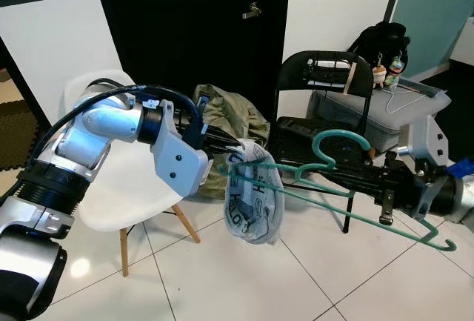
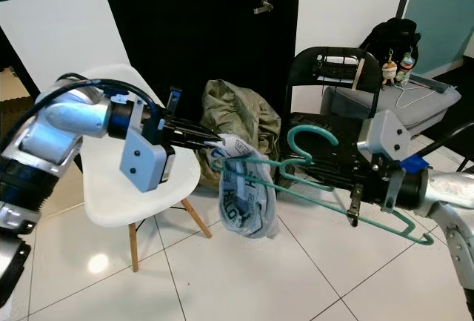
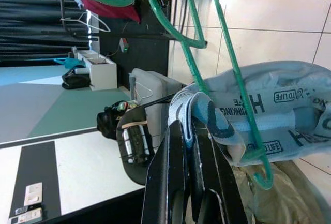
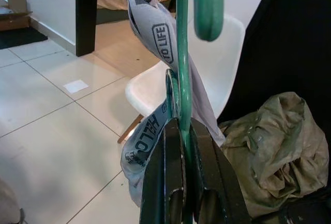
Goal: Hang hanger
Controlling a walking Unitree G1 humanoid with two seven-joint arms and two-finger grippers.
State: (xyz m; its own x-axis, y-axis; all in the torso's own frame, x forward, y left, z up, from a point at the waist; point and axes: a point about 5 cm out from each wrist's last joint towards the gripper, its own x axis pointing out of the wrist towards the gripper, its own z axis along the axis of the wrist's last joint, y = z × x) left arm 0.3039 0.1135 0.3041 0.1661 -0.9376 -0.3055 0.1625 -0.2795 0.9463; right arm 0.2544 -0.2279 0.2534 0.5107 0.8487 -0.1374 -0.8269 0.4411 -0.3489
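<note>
A green plastic hanger hangs level in mid-air over the tiled floor, hook up. My right gripper is shut on the hanger's neck, and its black fingers clamp the green bar. A grey printed cloth bag dangles from the hanger's left end. My left gripper is shut on the bag's strap at that end. The bag's lower part sags toward the floor.
A white chair with wooden legs stands at left under my left arm. An olive jacket lies heaped behind the bag. A black folding chair stands at the back, with a grey box and a wire hanger to its right.
</note>
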